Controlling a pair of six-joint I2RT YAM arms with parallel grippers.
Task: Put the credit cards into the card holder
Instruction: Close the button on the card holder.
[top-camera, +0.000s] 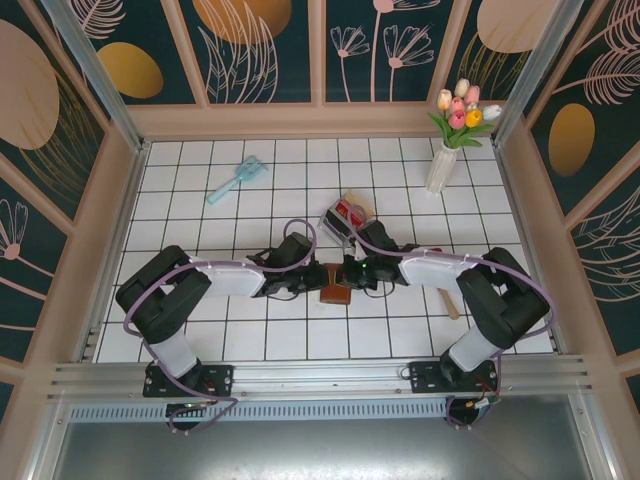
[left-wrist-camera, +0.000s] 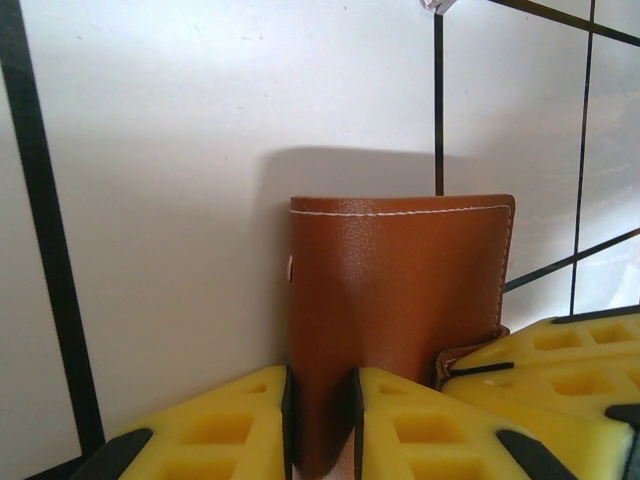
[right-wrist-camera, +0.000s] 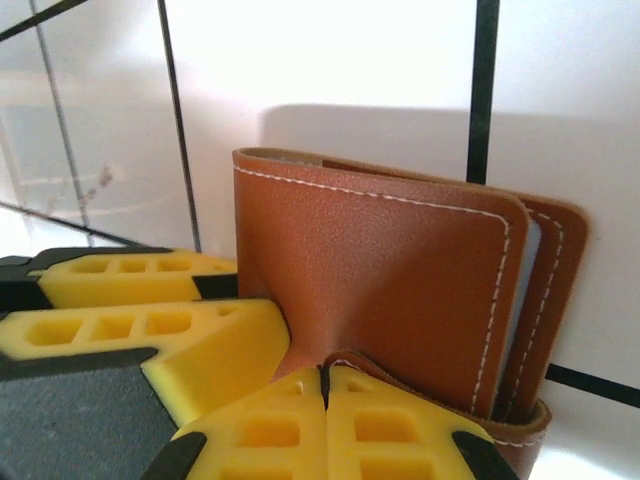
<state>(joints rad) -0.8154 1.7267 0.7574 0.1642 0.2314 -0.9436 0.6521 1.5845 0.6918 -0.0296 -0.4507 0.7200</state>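
Brown card holder (left-wrist-camera: 400, 300), one, pinched by left fingers (left-wrist-camera: 430, 430) and right fingers (right-wrist-camera: 385, 430)

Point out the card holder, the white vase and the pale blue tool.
card holder (left-wrist-camera: 400, 300): left wrist view, front leather cover.
white vase (top-camera: 441, 168): top view, its body.
pale blue tool (top-camera: 237, 180): top view, mid-length.

Top camera overhead from near edge, facing down; wrist cameras close, sharing card holder (left-wrist-camera: 395, 300).
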